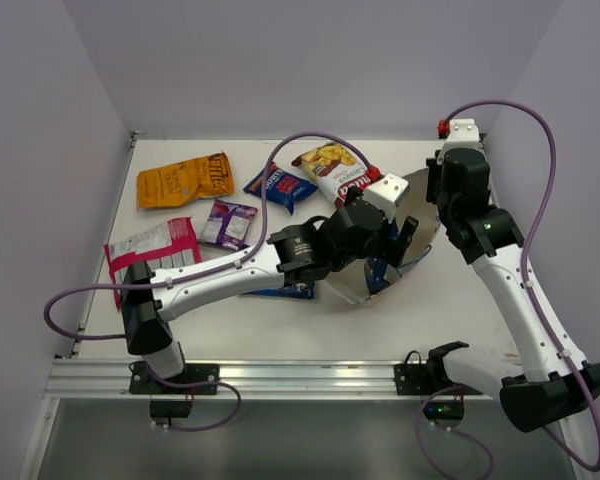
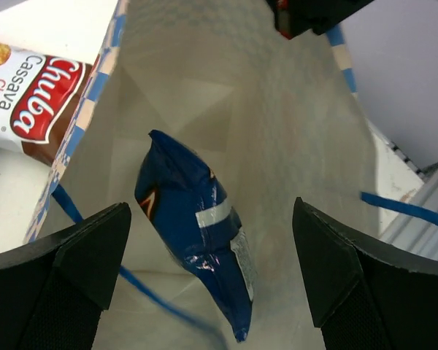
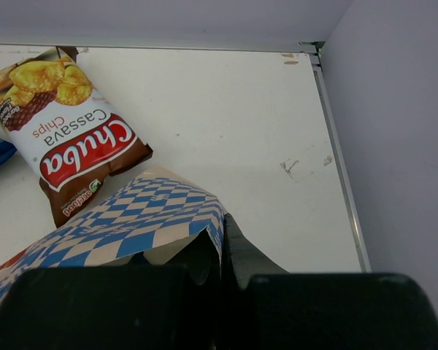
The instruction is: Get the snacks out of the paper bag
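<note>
Roomy paper bag around blue packet

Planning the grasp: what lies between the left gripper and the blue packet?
The bag's blue handle cord; the left wrist view shows it running across between the left gripper and the blue packet.

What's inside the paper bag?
One dark blue packet lies inside the paper bag, on its pale inner wall. The bag's near corners are covered by the open left gripper, so more could be hidden there.
</note>
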Robot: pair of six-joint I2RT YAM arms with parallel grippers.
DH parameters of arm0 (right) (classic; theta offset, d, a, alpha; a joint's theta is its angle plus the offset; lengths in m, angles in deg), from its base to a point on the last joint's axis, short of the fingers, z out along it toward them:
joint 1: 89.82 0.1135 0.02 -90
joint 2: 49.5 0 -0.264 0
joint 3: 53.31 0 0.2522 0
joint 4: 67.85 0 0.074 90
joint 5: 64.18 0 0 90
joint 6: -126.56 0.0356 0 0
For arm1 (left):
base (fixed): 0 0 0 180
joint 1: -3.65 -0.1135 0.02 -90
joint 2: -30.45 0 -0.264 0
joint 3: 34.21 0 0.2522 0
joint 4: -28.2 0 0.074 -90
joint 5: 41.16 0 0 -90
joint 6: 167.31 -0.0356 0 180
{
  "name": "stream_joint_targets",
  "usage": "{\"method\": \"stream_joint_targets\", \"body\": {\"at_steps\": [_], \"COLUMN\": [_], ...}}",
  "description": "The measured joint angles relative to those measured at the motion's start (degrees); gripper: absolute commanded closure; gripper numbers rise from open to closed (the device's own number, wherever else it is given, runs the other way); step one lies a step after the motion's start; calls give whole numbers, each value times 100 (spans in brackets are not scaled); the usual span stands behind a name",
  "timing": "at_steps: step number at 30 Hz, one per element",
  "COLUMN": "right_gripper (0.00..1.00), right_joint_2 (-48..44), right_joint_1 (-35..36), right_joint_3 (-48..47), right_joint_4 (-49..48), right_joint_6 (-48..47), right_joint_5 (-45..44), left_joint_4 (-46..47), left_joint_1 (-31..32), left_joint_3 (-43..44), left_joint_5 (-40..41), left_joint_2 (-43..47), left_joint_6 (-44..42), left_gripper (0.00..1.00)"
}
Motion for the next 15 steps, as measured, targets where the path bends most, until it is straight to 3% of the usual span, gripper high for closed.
{"method": "stream_joint_targets", "body": {"at_steps": [7, 13, 15], "right_gripper": [100, 100, 100], "right_joint_2": [-68, -118, -118], "right_joint_1": [0, 0, 0], "right_joint_3": [0, 0, 2], "right_joint_4": [15, 17, 17], "right_joint_6": [2, 0, 0], "right_joint_5": [127, 140, 140], "left_joint_4": [-227, -435, -455], "left_joint_1": [-87, -365, -426], "left_joint_3": [452, 702, 750], "left_joint_5": [732, 881, 868], "left_joint_2": [-953, -1539, -1587], "left_joint_6": [105, 129, 142], "left_gripper": [0, 0, 10]}}
